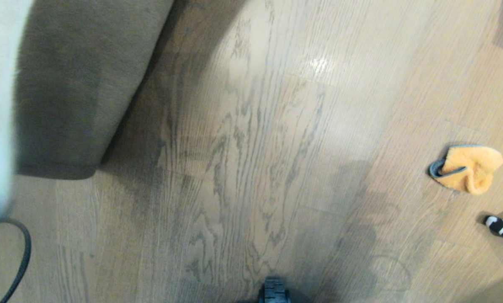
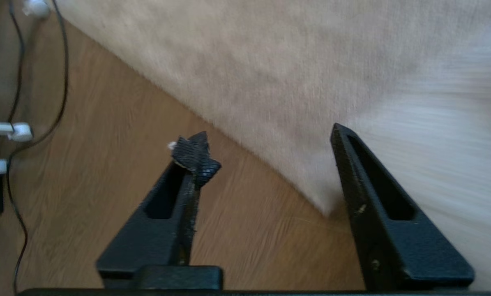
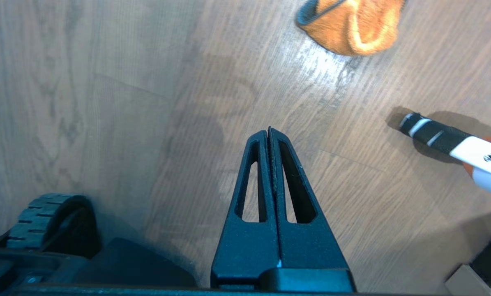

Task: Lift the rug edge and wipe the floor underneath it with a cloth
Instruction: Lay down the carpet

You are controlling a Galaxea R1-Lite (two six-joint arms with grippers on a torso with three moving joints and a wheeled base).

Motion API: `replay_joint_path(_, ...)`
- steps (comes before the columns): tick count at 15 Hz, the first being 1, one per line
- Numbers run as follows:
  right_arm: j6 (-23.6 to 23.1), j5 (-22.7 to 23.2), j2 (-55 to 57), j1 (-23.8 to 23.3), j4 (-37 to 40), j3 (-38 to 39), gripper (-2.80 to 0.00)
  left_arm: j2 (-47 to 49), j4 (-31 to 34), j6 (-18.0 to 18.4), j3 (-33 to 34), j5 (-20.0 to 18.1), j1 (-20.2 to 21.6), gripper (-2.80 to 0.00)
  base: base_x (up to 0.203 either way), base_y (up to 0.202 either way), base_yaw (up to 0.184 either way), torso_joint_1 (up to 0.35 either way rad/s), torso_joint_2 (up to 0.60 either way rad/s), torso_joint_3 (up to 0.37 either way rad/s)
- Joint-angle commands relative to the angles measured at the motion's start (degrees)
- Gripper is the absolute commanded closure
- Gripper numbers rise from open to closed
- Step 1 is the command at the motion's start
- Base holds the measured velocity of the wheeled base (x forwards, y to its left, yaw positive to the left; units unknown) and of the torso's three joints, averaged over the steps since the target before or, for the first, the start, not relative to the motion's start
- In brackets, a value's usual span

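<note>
Left tool [image 2: 270, 152] hangs spread apart with nothing between its two black fingers [image 2: 376, 205], high above the floor by the rug's corner; in the left wrist view that corner points toward 6 o'clock and sits against the inner side of the finger at 4 o'clock, though whether they touch cannot be told. A frayed scrap of black padding [image 2: 196, 158] sticks up from the tip of the other finger. In the head view a turned-back part of the rug lies at 10 o'clock, and the cloth [image 1: 468, 167] lies crumpled on the floor at 3 o'clock, well apart from the rug. Right tool [image 3: 269, 131] is clenched, its fingers pressed together and holding nothing, poised over bare floor; in the right wrist view the cloth sits at 1 o'clock from its tip, near but apart. A black-and-white striped rod [image 3: 430, 135] lies at 3 o'clock there, and a black wheel [image 3: 48, 218] shows at 8 o'clock. Thin black cables [image 2: 60, 82] run across the floor beside the rug. No brand, label or writing can be read anywhere.
</note>
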Motion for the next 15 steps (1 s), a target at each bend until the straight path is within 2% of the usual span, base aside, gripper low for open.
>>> replay_joint_path(1, -0.02, 0.05, 0.09, -0.01, -0.04, 0.0, 0.0, -4.75, 3.18, -0.04, -0.42, -1.45, -2.5, -2.8, 0.0, 0.0, 0.0, 0.0, 0.0, 0.0)
replay_joint_path(8, -0.02, 0.05, 0.09, -0.01, -0.04, 0.0, 0.0, -6.07, 7.94, 0.61, -0.42, -1.45, -3.46, -2.8, 0.0, 0.0, 0.0, 0.0, 0.0, 0.0)
replay_joint_path(10, -0.02, 0.05, 0.01, -0.01, -0.04, 0.0, 0.0, -6.84, 13.1, 0.62, -0.42, -1.81, -3.84, -2.8, 0.0, 0.0, 0.0, 0.0, 0.0, 0.0)
replay_joint_path(13, -0.02, 0.05, 0.09, -0.01, -0.04, 0.0, 0.0, -9.67, 23.83, 0.08, -0.42, -5.2, -9.63, -2.8, 0.0, 0.0, 0.0, 0.0, 0.0, 0.0)
replay_joint_path(14, -0.02, 0.05, 0.09, -0.01, -0.04, 0.0, 0.0, -10.83, 27.69, 0.0, -0.45, -5.71, -12.17, 0.0, 0.0, 0.0, 0.0, 0.0, 0.0, 0.0)
replay_joint_path(15, -0.02, 0.05, 0.09, -0.01, -0.04, 0.0, 0.0, -11.85, 30.91, -0.05, -0.53, -6.0, -14.83, 0.0, 0.0, 0.0, 0.0, 0.0, 0.0, 0.0)
